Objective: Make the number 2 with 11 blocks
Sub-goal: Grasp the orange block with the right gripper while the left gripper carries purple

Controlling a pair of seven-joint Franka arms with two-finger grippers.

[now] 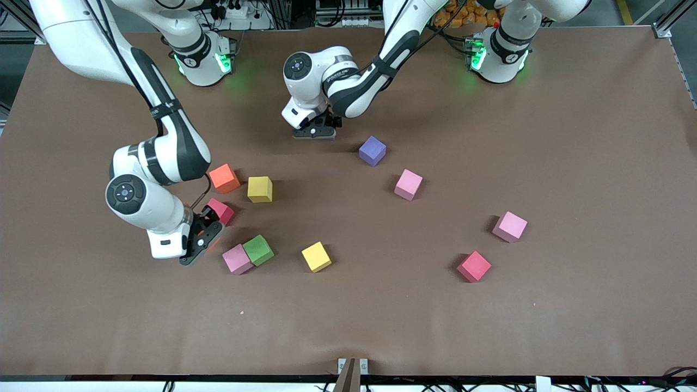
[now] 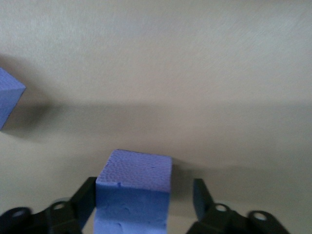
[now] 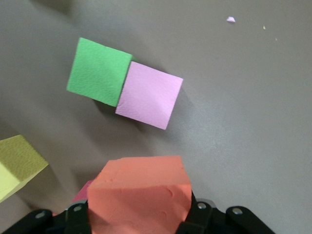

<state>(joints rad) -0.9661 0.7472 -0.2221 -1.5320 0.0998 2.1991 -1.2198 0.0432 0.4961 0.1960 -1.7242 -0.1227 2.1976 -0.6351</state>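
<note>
Cubes of matte foam lay scattered mid-frame, no digit formed. Right gripper [image 3: 139,214], lower left in the front view, clamped an orange foam cube [image 3: 139,192]. Left gripper [image 2: 146,204], upper centre, stood parted around a purple foam cube [image 2: 134,190], one finger clear.

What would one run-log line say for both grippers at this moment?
left gripper: open around purple block | right gripper: shut on orange block, near pink block and green block

Matt, finely pitted foam blocks [image 1: 260,189] on a smooth, matt brown table [image 1: 572,305] covering.
</note>
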